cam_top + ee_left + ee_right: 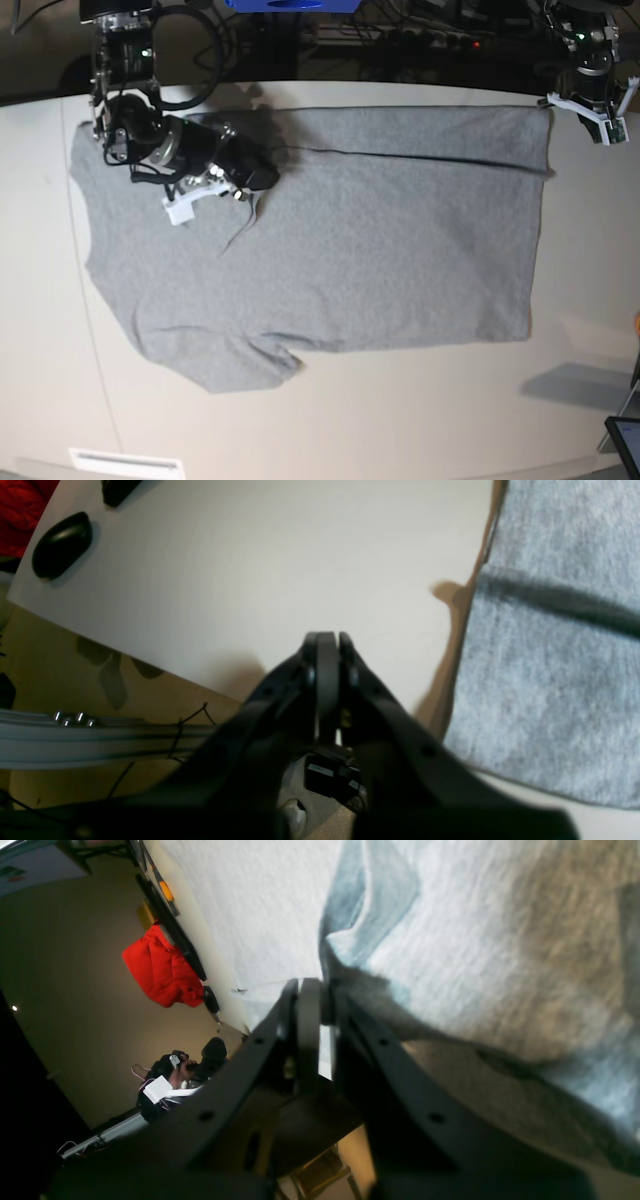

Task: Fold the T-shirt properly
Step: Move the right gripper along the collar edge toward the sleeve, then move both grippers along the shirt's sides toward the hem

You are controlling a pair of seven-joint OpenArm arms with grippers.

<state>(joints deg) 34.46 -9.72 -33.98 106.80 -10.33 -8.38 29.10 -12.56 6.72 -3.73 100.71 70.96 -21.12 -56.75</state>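
Note:
The heather-grey T-shirt [370, 230] lies spread plain side up on the pale table [420, 410], with a sleeve at the lower left. My right gripper [262, 180] is over the shirt's upper left part. In the right wrist view it [315, 985] is shut on a raised fold of the grey fabric [450, 940], and a crease runs down from the pinch. My left gripper [327, 640] is shut and empty above bare table, just off the shirt's edge [550, 655]. In the base view it [590, 95] is by the shirt's upper right corner.
Two black rounded objects [62, 545] lie near the table's edge in the left wrist view. A red cloth [160, 972] hangs beyond the table. A dark device corner [625, 440] is at the table's lower right. Cables and equipment line the far edge [400, 40].

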